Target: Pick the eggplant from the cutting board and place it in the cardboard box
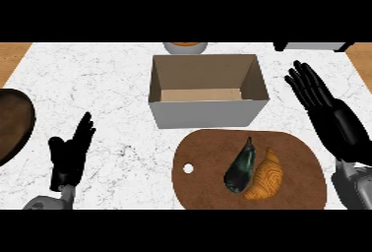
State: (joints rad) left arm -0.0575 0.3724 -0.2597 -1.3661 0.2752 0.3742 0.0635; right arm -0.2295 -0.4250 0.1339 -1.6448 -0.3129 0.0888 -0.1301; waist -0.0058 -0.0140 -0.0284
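Eggplant [240, 167] lies on brown cutting board [210, 162], touching an orange croissant [264, 175] on its right. Cardboard box [208, 106] sits just behind board, top open. Right hand [320, 98] hovers right of box, fingers straight, holding nothing. Left hand [71, 150] rests at lower left, fingers relaxed, nothing held.
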